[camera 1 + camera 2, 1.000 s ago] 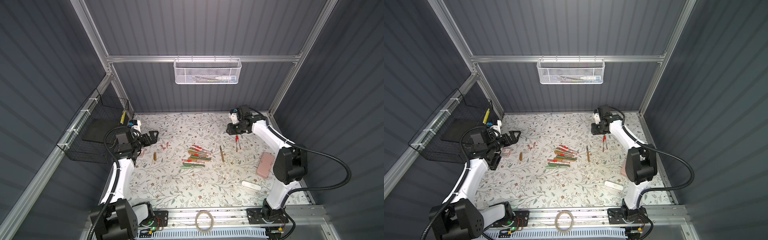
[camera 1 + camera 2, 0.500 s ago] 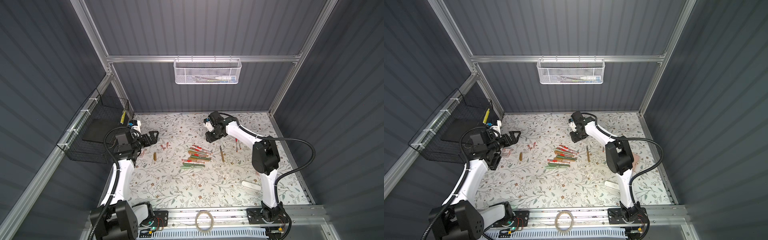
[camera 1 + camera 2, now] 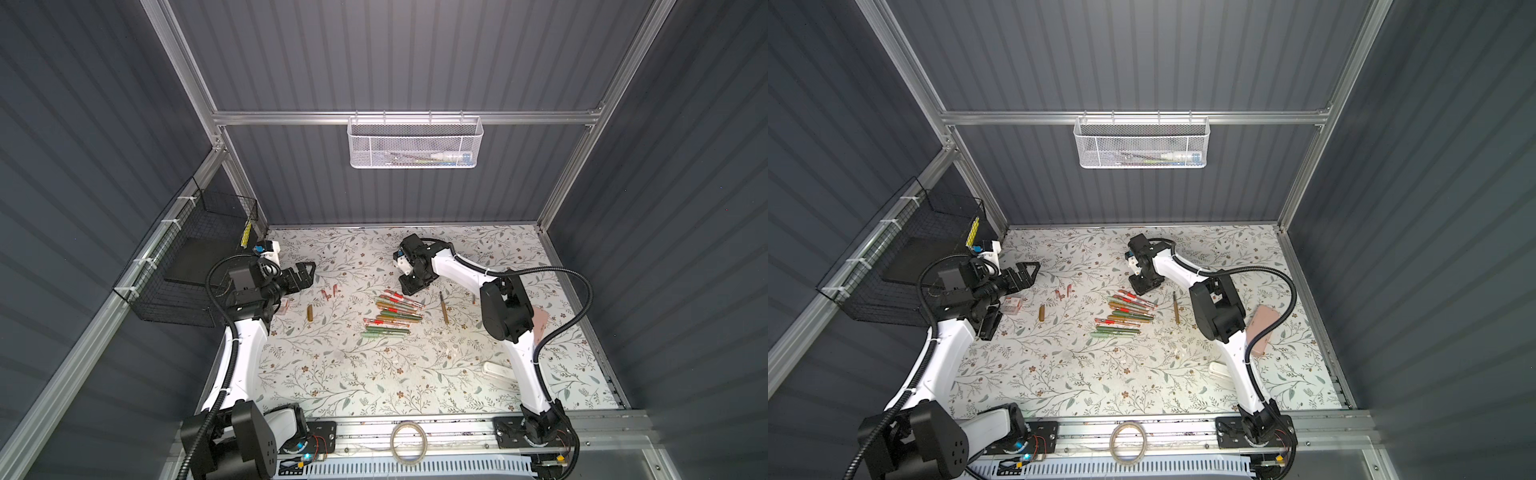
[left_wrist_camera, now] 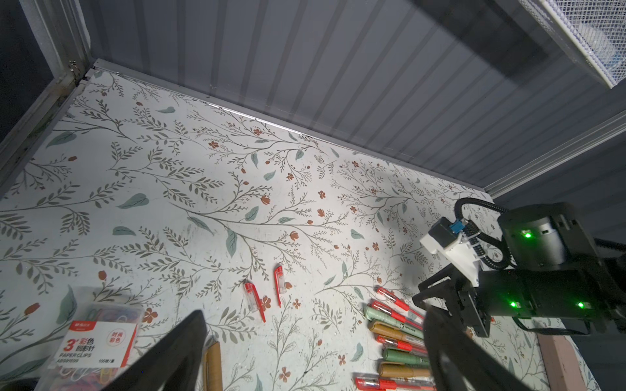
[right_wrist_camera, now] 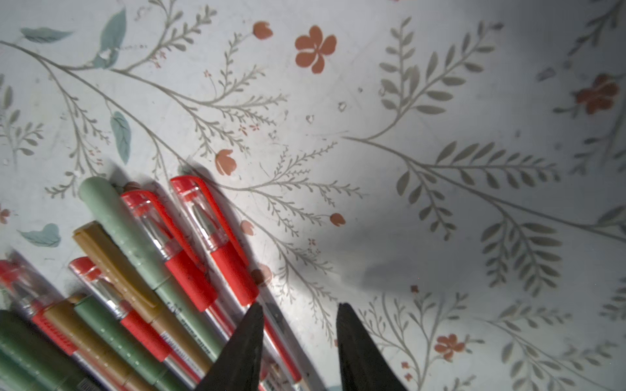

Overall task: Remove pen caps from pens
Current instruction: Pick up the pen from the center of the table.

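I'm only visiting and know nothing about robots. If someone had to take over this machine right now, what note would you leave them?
Left gripper: open, empty, away from the pens.
Right gripper: jaws apart, empty, low over the far edge of the pile of red-and-clear, green and mustard-brown pens.
Done: two red-clipped clear plastic caps lie loose between that pile and the left gripper.
Left: the piled pens seen from the right wrist wear their caps; each needs uncapping.
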Controlling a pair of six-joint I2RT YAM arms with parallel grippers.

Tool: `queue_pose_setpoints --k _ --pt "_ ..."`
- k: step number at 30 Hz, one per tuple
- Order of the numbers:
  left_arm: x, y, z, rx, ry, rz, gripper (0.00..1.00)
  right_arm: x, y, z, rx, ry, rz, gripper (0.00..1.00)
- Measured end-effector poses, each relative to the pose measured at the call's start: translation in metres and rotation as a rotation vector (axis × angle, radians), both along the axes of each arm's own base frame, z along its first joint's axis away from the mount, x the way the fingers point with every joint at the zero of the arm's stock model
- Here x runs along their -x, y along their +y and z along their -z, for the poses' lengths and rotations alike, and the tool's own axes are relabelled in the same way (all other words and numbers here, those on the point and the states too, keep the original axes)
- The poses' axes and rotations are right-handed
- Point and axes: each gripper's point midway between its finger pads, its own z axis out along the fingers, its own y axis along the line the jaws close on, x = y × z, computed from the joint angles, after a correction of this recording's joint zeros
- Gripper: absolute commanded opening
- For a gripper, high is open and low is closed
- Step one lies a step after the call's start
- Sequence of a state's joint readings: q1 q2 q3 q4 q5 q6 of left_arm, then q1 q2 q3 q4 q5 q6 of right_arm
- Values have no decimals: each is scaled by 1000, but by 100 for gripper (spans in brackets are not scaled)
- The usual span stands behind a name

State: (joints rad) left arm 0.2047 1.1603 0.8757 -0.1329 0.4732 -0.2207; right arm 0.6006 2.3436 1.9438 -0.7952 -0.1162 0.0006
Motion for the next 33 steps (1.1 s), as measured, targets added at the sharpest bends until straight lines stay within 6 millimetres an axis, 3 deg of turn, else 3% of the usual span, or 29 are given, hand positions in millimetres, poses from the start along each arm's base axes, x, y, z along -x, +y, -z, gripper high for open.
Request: queue_pose_setpoints --k 15,24,33 --pt "0 3 0 0 0 -7 100 8 1 6 20 13 -16 38" --pt "0 5 0 0 0 -13 100 14 5 -18 -34 -2 -28 39" --pt "0 5 0 0 0 -13 100 21 6 -8 -25 15 -42 37"
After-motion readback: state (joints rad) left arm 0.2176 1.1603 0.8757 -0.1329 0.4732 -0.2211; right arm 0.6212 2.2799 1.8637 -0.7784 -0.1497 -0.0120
